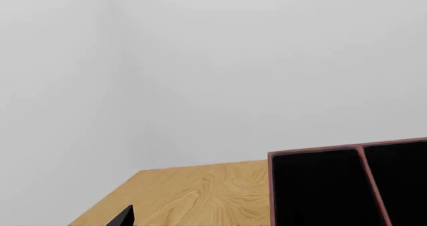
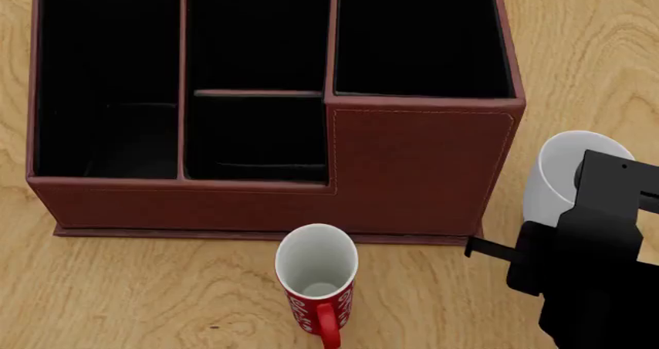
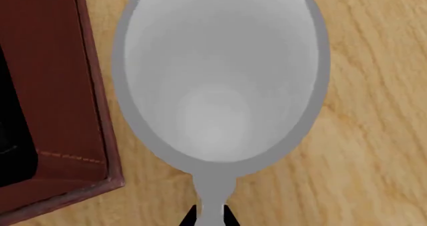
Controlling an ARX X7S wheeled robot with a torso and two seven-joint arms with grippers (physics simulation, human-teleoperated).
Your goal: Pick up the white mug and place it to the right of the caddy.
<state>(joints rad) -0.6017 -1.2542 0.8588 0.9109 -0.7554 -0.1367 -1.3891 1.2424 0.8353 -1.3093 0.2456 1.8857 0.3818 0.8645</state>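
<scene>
White mug [image 3: 220, 86] handle between right gripper [image 3: 208, 217] fingertips

Bare simulated room: wooden table [image 2: 123, 303], blank walls [image 1: 267, 61]

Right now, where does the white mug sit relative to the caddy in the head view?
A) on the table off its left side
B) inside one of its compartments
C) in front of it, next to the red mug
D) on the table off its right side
D: the white mug stands on the table just past the caddy's right wall, with the right gripper at its handle.
</scene>
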